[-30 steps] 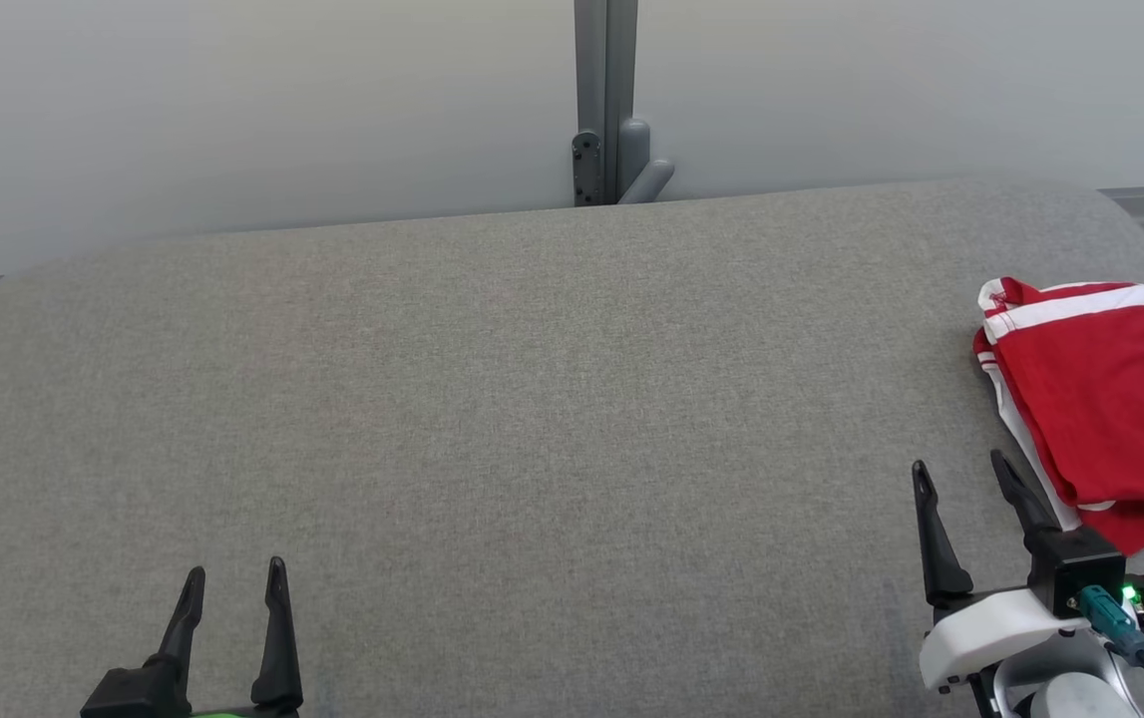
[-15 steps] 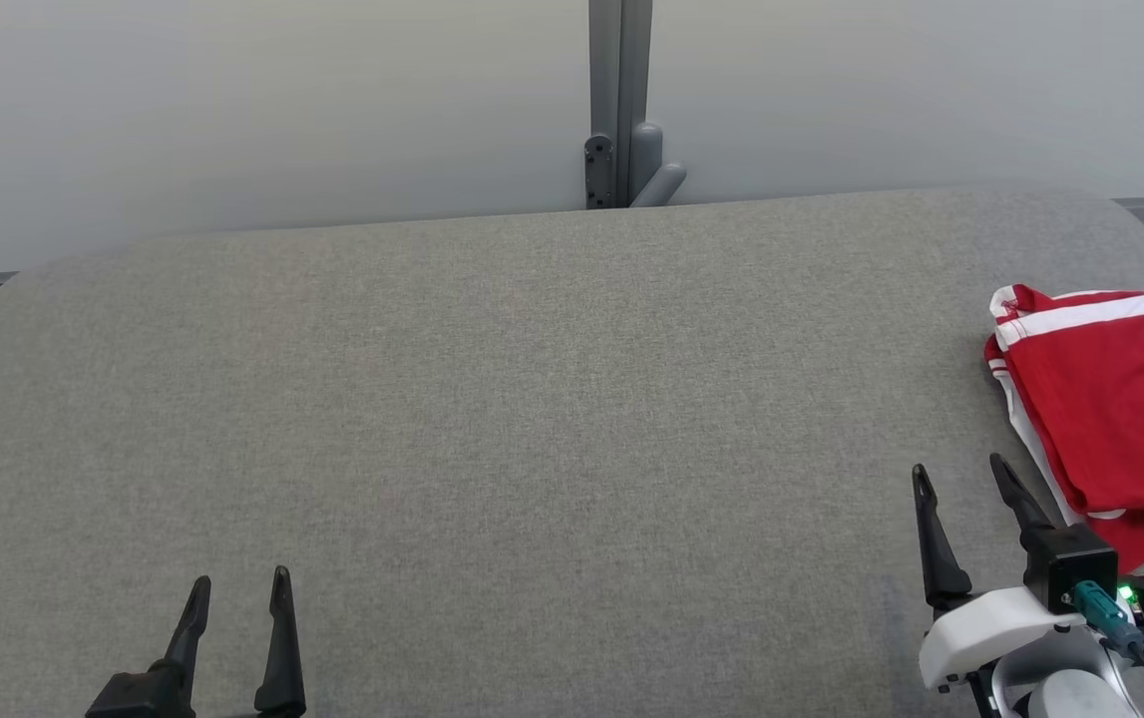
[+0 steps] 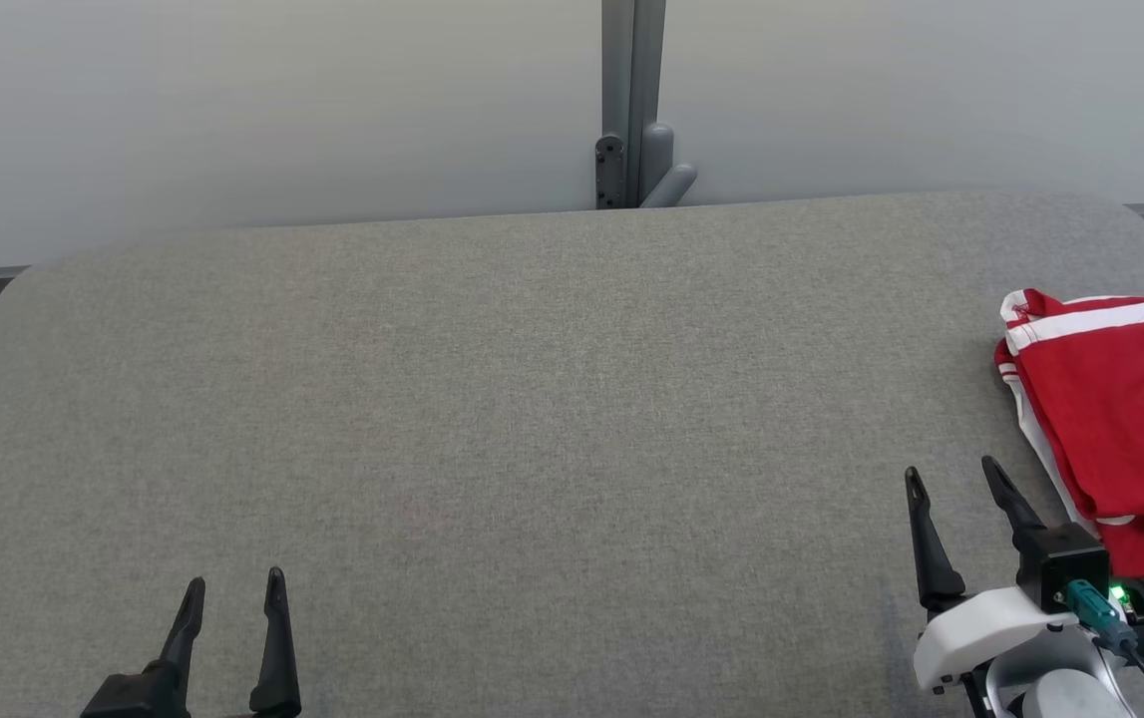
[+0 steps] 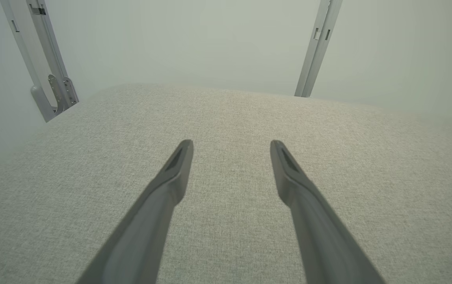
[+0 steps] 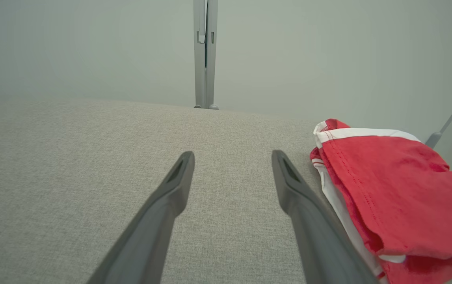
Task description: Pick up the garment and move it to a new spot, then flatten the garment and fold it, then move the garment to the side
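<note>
My view has swung slightly; the garment (image 3: 1115, 419) itself hasn't moved. Right gripper (image 3: 951, 467) just beside it, left gripper (image 3: 235, 576) well apart, both spread and empty. It looks folded, so I'm probably finished.

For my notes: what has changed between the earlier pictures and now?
The head camera turned slightly, so the whole scene slid rightward in its view. Nothing was taken or released. The red garment lies as before on the grey table; the left gripper and right gripper stay open and empty.
</note>
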Available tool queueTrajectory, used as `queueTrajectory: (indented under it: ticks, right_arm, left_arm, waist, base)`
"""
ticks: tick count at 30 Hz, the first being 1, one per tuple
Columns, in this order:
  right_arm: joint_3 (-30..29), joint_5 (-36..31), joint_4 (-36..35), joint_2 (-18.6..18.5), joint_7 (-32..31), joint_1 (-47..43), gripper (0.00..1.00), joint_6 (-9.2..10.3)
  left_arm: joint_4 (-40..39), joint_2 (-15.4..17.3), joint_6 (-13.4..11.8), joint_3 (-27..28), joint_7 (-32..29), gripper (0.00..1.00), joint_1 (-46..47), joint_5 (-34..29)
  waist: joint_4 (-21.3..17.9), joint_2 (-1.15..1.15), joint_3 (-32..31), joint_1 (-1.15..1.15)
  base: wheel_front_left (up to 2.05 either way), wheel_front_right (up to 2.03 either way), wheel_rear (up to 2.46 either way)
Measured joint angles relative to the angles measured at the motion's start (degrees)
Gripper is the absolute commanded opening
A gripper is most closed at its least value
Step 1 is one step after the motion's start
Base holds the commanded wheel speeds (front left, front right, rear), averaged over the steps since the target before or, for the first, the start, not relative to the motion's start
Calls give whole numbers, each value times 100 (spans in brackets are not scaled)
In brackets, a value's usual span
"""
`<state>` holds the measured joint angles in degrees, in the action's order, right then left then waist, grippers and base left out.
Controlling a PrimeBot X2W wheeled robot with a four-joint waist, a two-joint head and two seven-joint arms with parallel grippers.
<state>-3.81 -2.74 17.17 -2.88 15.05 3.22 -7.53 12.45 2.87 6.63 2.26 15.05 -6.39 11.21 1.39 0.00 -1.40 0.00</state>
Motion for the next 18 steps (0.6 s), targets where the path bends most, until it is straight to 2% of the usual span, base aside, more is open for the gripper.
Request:
queueTrajectory:
  ticks: [17, 18]
  right_arm:
    - [18, 11, 99, 26, -7, -86, 100, -1]
    - [24, 11, 104, 29, -7, -88, 0, -1]
  left_arm:
    - [74, -19, -1, -2, -9, 100, -46, 0]
    - [80, -21, -1, -3, -9, 0, -47, 0]
  waist:
    - [-15, 0, 24, 0]
    - [-15, 0, 26, 0]
  base:
    - [0, 0, 0]
    - [0, 0, 0]
